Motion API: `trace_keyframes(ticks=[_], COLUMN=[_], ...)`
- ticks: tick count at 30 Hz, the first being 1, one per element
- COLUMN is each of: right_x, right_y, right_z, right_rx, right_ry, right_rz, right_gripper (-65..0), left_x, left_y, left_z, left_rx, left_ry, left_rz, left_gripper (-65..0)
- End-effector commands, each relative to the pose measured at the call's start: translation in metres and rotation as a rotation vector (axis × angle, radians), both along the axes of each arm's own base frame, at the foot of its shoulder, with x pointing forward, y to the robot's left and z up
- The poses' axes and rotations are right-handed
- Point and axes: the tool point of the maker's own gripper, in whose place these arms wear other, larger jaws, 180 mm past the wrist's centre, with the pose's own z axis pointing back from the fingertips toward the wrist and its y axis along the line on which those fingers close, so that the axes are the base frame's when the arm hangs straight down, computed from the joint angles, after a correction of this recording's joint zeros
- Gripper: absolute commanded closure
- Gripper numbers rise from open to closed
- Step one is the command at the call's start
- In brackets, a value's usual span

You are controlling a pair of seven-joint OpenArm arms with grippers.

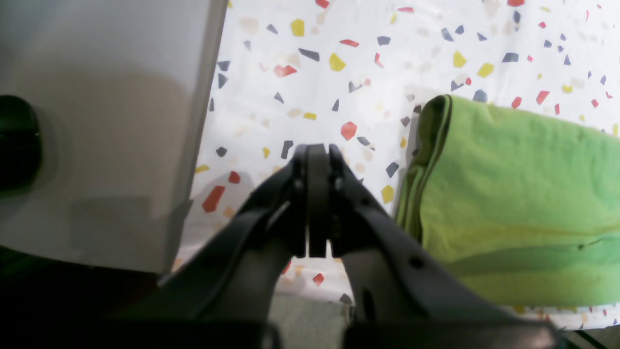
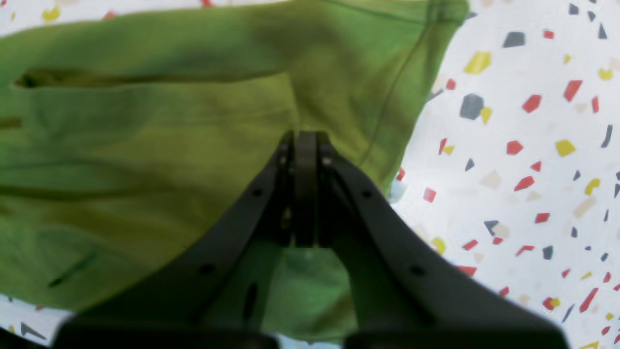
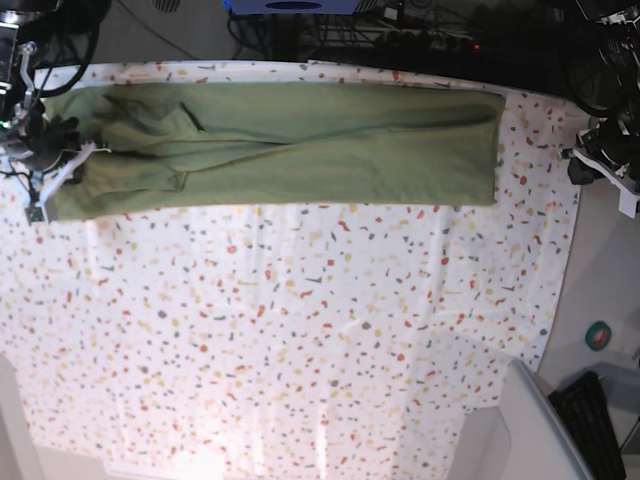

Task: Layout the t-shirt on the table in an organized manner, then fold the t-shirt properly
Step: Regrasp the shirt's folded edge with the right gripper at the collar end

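The olive-green t-shirt [image 3: 290,145] lies folded lengthwise into a long band across the far side of the speckled table [image 3: 300,330]. In the right wrist view, my right gripper [image 2: 305,138] is shut with nothing between its fingers. It hovers over the t-shirt [image 2: 145,145] near one end, close to the cloth's edge. My left gripper [image 1: 317,150] is also shut and empty. It is over bare table cover [image 1: 339,87], just right of the other end of the t-shirt [image 1: 508,194], apart from it.
A grey-white panel [image 1: 97,121] lies close on the right of the left gripper. The cover's edge [image 1: 310,293] runs just under that gripper. A grey-white object [image 3: 530,430] and a dark keyboard-like thing [image 3: 595,410] sit at the near right corner. Cables and equipment [image 3: 400,30] line the far side.
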Motion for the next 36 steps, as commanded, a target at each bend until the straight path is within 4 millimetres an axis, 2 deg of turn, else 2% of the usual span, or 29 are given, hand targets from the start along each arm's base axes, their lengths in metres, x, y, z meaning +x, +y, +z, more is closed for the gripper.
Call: trace_keyframes(ticks=[1, 2, 4, 8, 11, 15, 19, 21, 27, 31, 36], right_x=[0.014, 0.019, 0.041, 0.067, 0.062, 0.055, 0.054, 0.047, 0.034, 0.027, 0.007], right_y=[-0.009, -0.009, -0.009, -0.026, -0.028, -0.025, -0.022, -0.013, 0.005, 0.008, 0.019], right_z=[0.016, 0.018, 0.026, 0.008, -0.010, -0.017, -0.016, -0.020, -0.012, -0.016, -0.017], right_rx=[-0.023, -0.024, -0.026, 0.001, -0.024, -0.048, -0.047, -0.034, -0.031, -0.029, -0.016], right_ry=[-0.056, -0.066, -0.097, -0.049, 0.019, 0.037, 0.035, 0.039, 0.010, 0.048, 0.068], right_rz=[0.004, 0.004, 0.007, -0.043, -0.023, -0.001, 0.003, 0.010, 0.038, 0.040, 0.114], right_gripper=[0.0, 0.0, 0.0, 0.0, 0.0, 0.0, 0.0, 0.0, 0.0, 0.0, 0.0], left_x=[0.006, 0.006, 0.006, 0.013, 0.012, -0.001, 0.005, 0.006, 0.007, 0.008, 0.005], left_y=[0.007, 0.008, 0.007, 0.006, 0.007, 0.010, 0.008, 0.008, 0.008, 0.008, 0.008], left_z=[0.011, 0.010, 0.010, 0.014, 0.014, 0.007, 0.009, 0.009, 0.009, 0.010, 0.008], left_rx=[0.022, 0.021, 0.018, 0.017, 0.018, 0.018, 0.015, 0.015, 0.015, 0.015, 0.015], left_ry=[-0.032, -0.031, -0.032, -0.049, -0.047, -0.017, -0.029, -0.032, -0.033, -0.035, -0.028], left_rz=[-0.005, -0.004, -0.003, -0.006, -0.002, 0.005, 0.003, 0.001, 0.001, 0.001, 0.003], left_gripper=[0.0, 0.0, 0.0, 0.0, 0.0, 0.0, 0.0, 0.0, 0.0, 0.0, 0.0])
